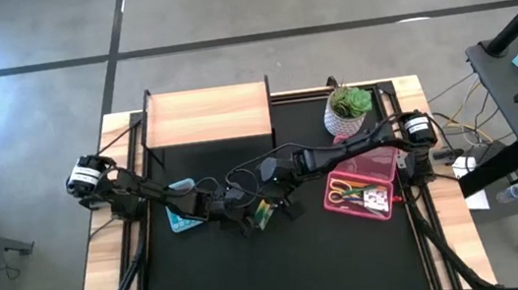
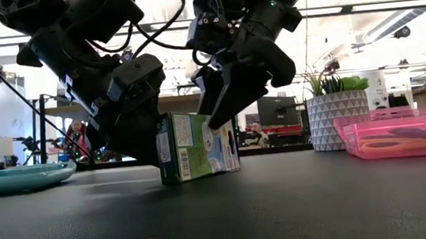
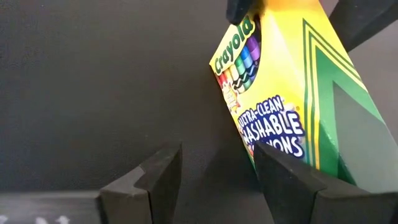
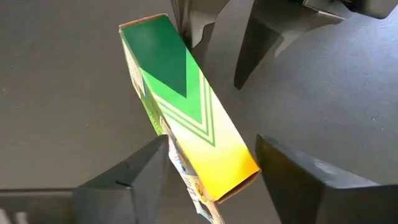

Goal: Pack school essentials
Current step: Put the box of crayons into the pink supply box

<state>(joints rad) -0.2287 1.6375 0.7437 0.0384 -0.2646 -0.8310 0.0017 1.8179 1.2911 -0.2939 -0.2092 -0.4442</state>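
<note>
A green-and-yellow crayon box (image 2: 198, 154) stands on one long edge on the black mat, near the table's middle (image 1: 265, 213). My right gripper (image 4: 211, 180) is open and comes down over the box, one finger on each side of its yellow end (image 4: 233, 171). My left gripper (image 3: 217, 180) is open and low at the box's left end (image 2: 141, 142); the box stands outside its finger gap, beside one finger. The yellow-handled scissors (image 1: 344, 192) lie in the pink tray (image 1: 380, 165). The other stationery cannot be made out. My left gripper meets the box only with the outer side of one finger (image 3: 283, 177), which lies against the printed face near its lower end (image 3: 273, 140). The fingers come in low from the table's left. The box rests on the mat. My right gripper comes slanting down from the table's right. One fingertip (image 2: 219, 113) sits at the box's top edge (image 2: 205, 120). Whether the other finger (image 4: 311, 180) touches the box, I cannot tell.
A potted plant (image 1: 348, 106) stands at the far right. The pink tray lies right of the box. A wooden crate (image 1: 206, 114) sits at the far edge and a teal plate (image 1: 184, 214) lies under the left arm. The mat's near half (image 1: 284, 271) is bare.
</note>
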